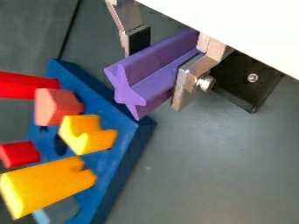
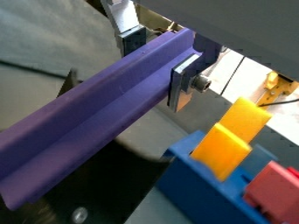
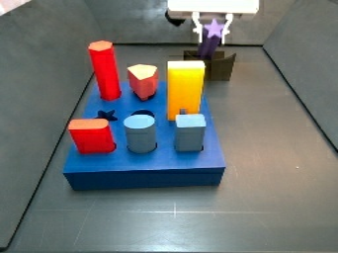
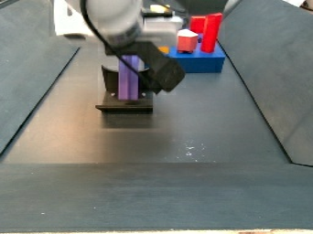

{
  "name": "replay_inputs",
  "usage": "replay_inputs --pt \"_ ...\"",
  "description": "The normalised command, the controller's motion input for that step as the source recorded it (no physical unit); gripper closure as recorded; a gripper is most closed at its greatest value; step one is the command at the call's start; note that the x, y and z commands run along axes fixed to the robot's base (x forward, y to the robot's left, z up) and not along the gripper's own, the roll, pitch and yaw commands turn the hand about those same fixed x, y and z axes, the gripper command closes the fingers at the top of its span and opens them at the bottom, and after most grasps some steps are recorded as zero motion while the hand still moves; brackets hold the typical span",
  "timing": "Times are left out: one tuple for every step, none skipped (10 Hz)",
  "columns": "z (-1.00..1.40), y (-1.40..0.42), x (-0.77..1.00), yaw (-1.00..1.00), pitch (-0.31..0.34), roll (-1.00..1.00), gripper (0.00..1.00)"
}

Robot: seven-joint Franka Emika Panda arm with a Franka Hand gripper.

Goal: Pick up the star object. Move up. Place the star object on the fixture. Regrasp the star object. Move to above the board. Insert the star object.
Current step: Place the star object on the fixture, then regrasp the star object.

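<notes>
My gripper (image 1: 163, 63) is shut on the purple star object (image 1: 149, 72), one silver finger on each side of it. The long peg also shows in a wrist view (image 2: 105, 109), where my gripper (image 2: 160, 59) grips it near one end. In a side view my gripper (image 3: 211, 22) holds the star object (image 3: 211, 34) just above the dark fixture (image 3: 222, 65), behind the blue board (image 3: 145, 166). In a side view the peg (image 4: 131, 78) reaches down to the fixture (image 4: 126, 103) under my gripper (image 4: 137, 53). I cannot tell whether it rests there.
The board holds a tall red hexagonal peg (image 3: 103, 67), a short pink-orange peg (image 3: 142, 81), a tall yellow peg (image 3: 187, 87), a red block (image 3: 90, 135) and two blue pegs (image 3: 140, 132). A star-shaped hole (image 3: 107, 116) is open. Dark walls enclose the floor.
</notes>
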Motion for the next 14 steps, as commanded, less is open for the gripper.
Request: replay_inputs --pt "-0.34 0.02 0.07 0.01 -0.043 -0.07 1.0" --pt "-0.22 0.02 0.06 0.01 -0.037 -0.06 1.0" --pt "-0.17 0.02 0.06 0.01 -0.038 -0.06 1.0" --pt "0.0 0.0 0.0 0.0 0.0 0.0 0.0" --pt "1.0 0.0 0.0 -0.03 0.007 0.02 0.0" --pt "1.0 0.0 0.0 -0.02 0.01 0.03 0.0" --pt "1.0 0.01 -0.02 -0.01 0.025 0.04 0.0" --pt "1.0 0.01 -0.02 0.0 0.036 0.04 0.0" --pt "1.0 0.01 -0.02 0.0 0.046 0.05 0.0" --pt "1.0 0.01 -0.03 -0.01 0.054 0.05 0.0" --pt "0.85 0.01 -0.03 -0.01 0.053 0.04 0.0" --pt "0.64 0.01 -0.03 -0.02 0.051 0.04 0.0" --pt "0.54 0.01 -0.03 -0.02 0.056 0.04 0.0" --pt "0.28 0.01 -0.02 -0.03 0.063 0.04 0.0"
